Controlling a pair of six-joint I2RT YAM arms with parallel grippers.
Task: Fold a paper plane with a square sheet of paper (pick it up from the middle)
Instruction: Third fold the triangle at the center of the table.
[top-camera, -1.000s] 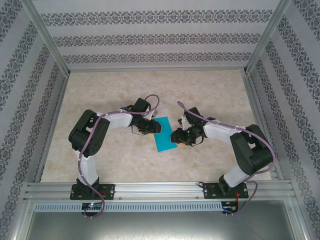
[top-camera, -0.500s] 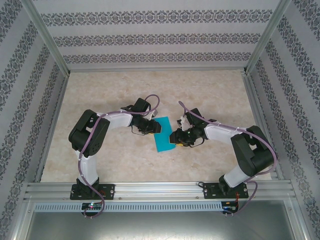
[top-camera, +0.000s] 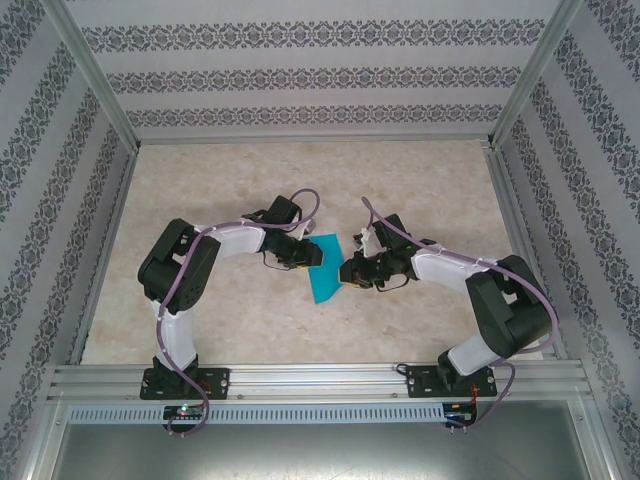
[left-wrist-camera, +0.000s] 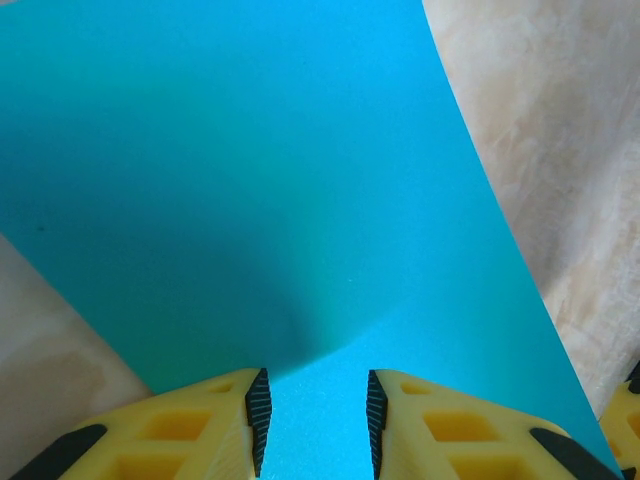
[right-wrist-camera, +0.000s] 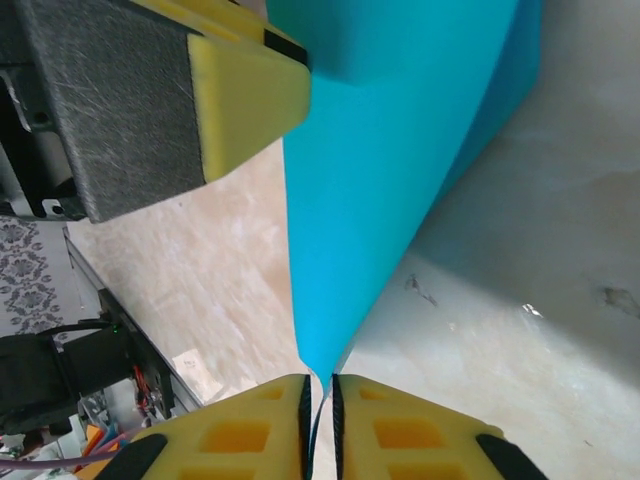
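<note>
Patterned wallpaper (top-camera: 300, 75) lines three sides of the cell, and the marbled table (top-camera: 300, 180) runs back from an aluminium rail (top-camera: 320, 378) at the near edge, where both arms are bolted. The two arms bend inward and meet around the middle of the table, a little to the near side, with the paper (top-camera: 326, 283) between them. It is teal and plain, and from above it reads as a narrow slanted strip, its far end up by the left gripper (top-camera: 310, 257) and its right edge at the right gripper (top-camera: 345, 272). Through the left wrist camera the sheet spreads broad beyond the yellow fingers (left-wrist-camera: 215, 420), lit on the right and shaded on the left; the black pads stand a narrow gap apart and the blue face shows through that gap, so nothing is pinched there. On the right wrist camera the pads are almost together, with the thin pointed edge of the sheet caught between them. From that grip the paper rises away in a curved fold, a second, darker layer showing behind on the right, lifted off the table and casting a soft shadow. One left finger sits close against the sheet's far end, though I cannot tell if it touches.
</note>
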